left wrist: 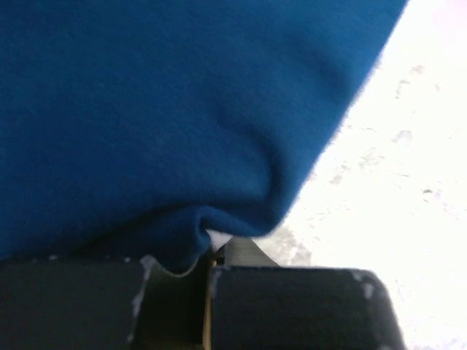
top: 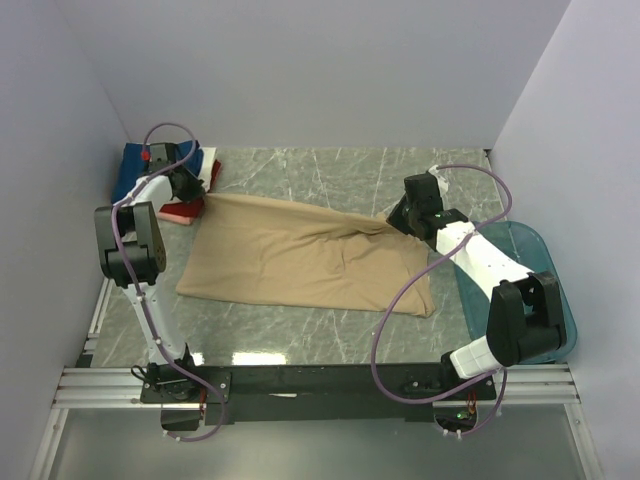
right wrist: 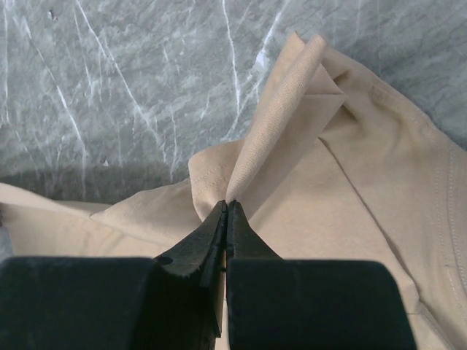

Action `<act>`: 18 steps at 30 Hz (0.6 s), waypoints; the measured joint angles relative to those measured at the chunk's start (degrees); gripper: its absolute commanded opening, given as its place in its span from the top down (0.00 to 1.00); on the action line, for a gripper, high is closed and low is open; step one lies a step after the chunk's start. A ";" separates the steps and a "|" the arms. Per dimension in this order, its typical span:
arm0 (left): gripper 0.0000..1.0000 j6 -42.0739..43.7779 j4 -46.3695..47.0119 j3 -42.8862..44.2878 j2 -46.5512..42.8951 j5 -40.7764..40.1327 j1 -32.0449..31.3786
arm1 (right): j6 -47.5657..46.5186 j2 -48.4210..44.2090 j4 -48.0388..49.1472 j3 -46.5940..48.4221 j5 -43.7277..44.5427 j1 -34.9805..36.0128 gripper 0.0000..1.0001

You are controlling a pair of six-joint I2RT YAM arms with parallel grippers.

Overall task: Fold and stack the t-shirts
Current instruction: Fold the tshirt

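The tan t-shirt [top: 300, 260] lay spread across the middle of the table, its far right corner pinched in the tightly closed right gripper [right wrist: 227, 209], with a fold of cloth rising from the fingertips. The far left corner reached the left gripper [top: 188, 188], whose jaws were also closed, with a dim sliver of tan cloth seemingly between them. That gripper sat pressed against the navy t-shirt [left wrist: 146, 109], part of a folded stack with a white t-shirt [top: 212, 165] and a red t-shirt [top: 185, 210] in the far left corner. Both arms reached forward, elbows raised. The table [top: 330, 170] was grey marble, with pale walls around it and a teal tub [top: 545, 270] at its right edge.
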 measured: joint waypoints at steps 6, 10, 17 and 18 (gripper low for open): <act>0.91 0.96 0.68 1.14 -0.04 3.10 0.17 | 0.00 0.00 0.81 -0.57 -0.46 -0.02 1.00; 0.85 0.94 1.81 -0.70 -1.46 3.72 0.13 | -0.02 0.00 0.85 -0.92 -0.46 -0.02 1.00; 0.86 0.11 2.36 -3.85 -6.03 2.14 -0.92 | -0.07 0.00 0.96 -1.05 -0.42 -0.02 1.00; 0.87 -0.20 2.32 -4.31 -6.71 1.62 -1.20 | -0.09 -0.02 1.09 -1.31 -0.42 -0.02 1.00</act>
